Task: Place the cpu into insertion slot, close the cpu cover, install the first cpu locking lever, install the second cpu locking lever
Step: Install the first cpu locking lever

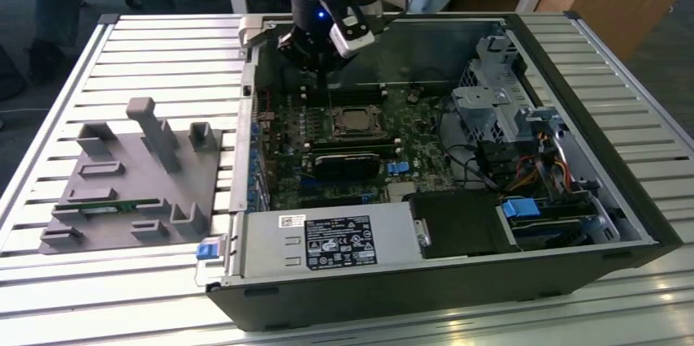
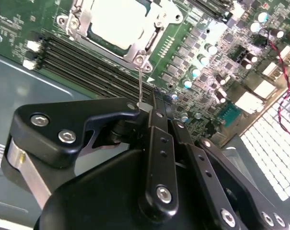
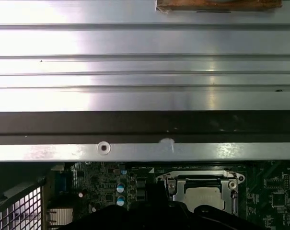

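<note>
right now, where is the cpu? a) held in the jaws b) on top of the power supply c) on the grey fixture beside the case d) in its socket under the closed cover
d: in the second wrist view the cpu sits under the closed cpu cover, while the gripper pinches a thin wire locking lever, not the chip.

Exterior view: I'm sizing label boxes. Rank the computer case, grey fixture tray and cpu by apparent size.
1. computer case, largest
2. grey fixture tray
3. cpu, clearly smallest

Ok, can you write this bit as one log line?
chip: seated | cover: down | gripper: shut on thin lever
</note>
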`<state>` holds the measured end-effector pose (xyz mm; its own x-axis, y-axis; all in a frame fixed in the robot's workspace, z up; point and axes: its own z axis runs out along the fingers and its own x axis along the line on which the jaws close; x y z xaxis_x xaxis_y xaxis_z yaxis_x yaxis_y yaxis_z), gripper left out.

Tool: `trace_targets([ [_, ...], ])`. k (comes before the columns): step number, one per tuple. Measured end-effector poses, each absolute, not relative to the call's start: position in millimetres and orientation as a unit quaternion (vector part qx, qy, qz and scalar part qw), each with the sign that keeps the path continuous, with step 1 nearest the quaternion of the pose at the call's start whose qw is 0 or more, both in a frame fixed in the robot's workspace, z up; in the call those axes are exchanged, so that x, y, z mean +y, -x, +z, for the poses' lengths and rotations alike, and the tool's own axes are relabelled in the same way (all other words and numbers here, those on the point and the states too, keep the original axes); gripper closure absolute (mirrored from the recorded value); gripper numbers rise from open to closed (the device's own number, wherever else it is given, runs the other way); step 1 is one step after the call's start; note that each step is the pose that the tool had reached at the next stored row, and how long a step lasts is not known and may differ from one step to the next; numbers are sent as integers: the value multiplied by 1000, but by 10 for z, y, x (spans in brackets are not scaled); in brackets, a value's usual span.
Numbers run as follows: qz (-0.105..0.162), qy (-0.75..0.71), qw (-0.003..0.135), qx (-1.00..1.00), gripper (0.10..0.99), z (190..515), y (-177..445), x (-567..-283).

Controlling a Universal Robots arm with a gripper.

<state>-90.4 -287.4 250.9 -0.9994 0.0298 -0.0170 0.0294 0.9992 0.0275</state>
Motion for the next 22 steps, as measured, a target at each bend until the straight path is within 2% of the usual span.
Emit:
trace_targets([
  [22,15,-15,9,1000,980,2488,601,-2874],
])
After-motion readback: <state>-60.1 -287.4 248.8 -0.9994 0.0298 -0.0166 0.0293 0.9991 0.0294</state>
